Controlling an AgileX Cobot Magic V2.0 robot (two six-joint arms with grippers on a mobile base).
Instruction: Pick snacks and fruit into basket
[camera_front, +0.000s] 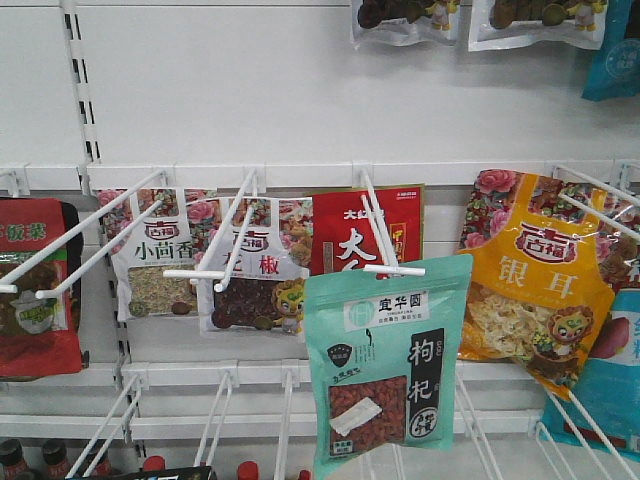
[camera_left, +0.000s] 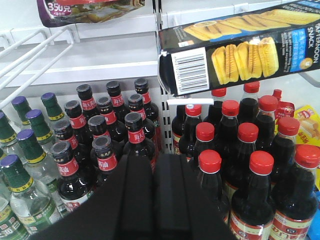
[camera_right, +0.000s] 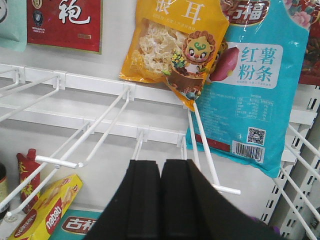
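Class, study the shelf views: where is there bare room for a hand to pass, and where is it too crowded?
Free: the bare back panel above the hanging row, and the empty pegs below the white pouches, left of the mint-green pouch. Crowded: the orange-yellow pouch hangs close against that pouch, and the bottles stand packed together.

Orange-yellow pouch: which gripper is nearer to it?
Right. The right gripper sits below the orange-yellow pouch; the left gripper faces the bottles, with that pouch out of its view.
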